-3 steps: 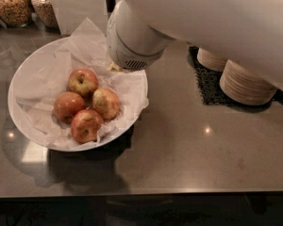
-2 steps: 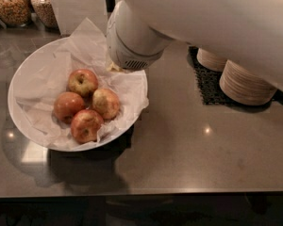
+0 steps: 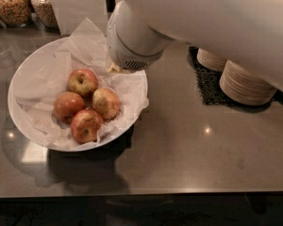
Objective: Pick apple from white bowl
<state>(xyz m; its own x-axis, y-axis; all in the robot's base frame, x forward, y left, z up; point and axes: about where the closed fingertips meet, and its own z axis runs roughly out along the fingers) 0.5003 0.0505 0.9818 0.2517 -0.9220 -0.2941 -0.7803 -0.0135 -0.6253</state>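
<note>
The white bowl (image 3: 23, 74), lined with crumpled white paper, stands at the left of the dark counter and holds four apples. The apple (image 3: 106, 102), the palest one, lies at the right of the cluster and touches two of the three redder apples (image 3: 68, 106). My gripper (image 3: 115, 69) is almost wholly hidden under my thick white arm (image 3: 137, 41). Only a small yellowish tip shows over the bowl's back right rim, above and a little right of the apples. It holds nothing that I can see.
Stacks of small beige paper bowls (image 3: 243, 81) stand on a black mat (image 3: 207, 86) at the right. Two glass jars of food (image 3: 9, 4) and a white box (image 3: 80, 6) stand at the back left. The counter's front edge runs along the bottom.
</note>
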